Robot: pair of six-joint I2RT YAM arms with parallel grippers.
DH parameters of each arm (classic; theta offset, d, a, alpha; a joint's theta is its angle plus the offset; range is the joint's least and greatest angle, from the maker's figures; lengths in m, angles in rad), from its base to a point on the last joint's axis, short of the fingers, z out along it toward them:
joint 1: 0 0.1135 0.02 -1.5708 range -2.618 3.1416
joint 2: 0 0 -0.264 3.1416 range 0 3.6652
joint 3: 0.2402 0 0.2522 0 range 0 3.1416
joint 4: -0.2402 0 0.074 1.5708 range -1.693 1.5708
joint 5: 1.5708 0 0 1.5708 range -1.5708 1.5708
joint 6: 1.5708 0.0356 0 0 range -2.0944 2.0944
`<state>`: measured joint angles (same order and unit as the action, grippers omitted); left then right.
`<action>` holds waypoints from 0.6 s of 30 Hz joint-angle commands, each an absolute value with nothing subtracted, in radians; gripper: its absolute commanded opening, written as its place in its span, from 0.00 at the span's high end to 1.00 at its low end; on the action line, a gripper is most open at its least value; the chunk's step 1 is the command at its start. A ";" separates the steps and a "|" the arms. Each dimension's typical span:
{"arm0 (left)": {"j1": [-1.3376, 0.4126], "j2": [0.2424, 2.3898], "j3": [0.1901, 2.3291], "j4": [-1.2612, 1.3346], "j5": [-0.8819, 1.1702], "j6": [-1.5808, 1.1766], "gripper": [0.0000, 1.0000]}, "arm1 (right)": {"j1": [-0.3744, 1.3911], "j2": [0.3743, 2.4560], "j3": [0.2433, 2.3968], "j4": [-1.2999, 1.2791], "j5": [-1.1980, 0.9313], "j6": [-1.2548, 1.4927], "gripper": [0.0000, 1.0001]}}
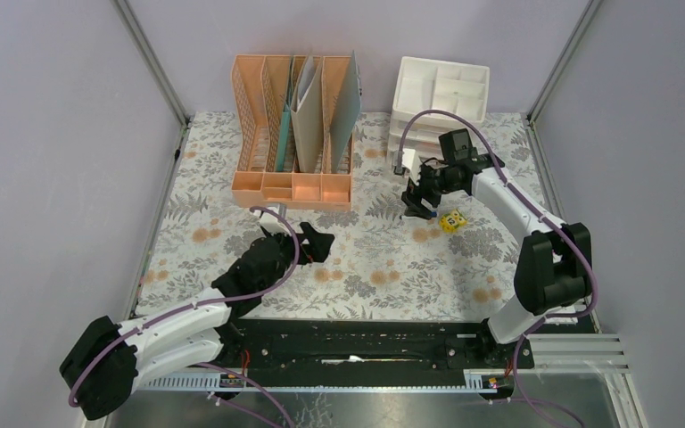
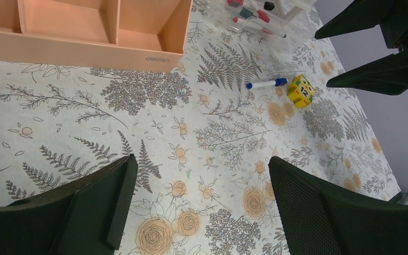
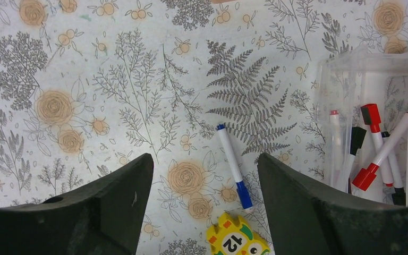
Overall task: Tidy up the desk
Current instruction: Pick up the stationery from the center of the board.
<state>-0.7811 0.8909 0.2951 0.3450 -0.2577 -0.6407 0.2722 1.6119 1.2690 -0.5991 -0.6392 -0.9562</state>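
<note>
The desk (image 1: 375, 267) is covered in pale cloth printed with ferns and orange flowers. A white marker with a blue cap (image 3: 234, 166) lies loose on it, next to a yellow owl block marked 12 (image 3: 236, 240). My right gripper (image 3: 204, 159) hangs open above these two, with nothing between its fingers. In the top view it (image 1: 419, 201) sits just left of the yellow block (image 1: 451, 220). My left gripper (image 2: 202, 159) stands wide open and empty over bare cloth at mid-desk (image 1: 312, 242). From there the marker (image 2: 265, 84) and block (image 2: 301, 91) lie far ahead to the right.
A peach file rack (image 1: 292, 134) holding folders stands at the back, its front trays (image 2: 85, 32) near my left gripper. A white drawer unit (image 1: 437, 98) stands back right. Its clear drawer (image 3: 372, 149) is pulled out and holds several red and black markers.
</note>
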 commanded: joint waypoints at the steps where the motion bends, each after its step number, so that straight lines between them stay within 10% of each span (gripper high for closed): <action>1: -0.772 0.859 0.314 0.381 -0.246 -0.650 0.01 | 0.272 1.631 1.299 -0.643 -0.632 -1.067 0.21; 18: -0.763 0.817 0.289 0.373 -0.244 -0.663 0.01 | 0.272 1.732 1.344 -0.738 -0.568 -1.305 0.19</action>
<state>-0.7708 0.8406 0.2943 0.3428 -0.2573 -0.6556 0.2722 1.7046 1.2934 -0.7017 -0.5995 -1.2297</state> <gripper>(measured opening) 0.987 0.806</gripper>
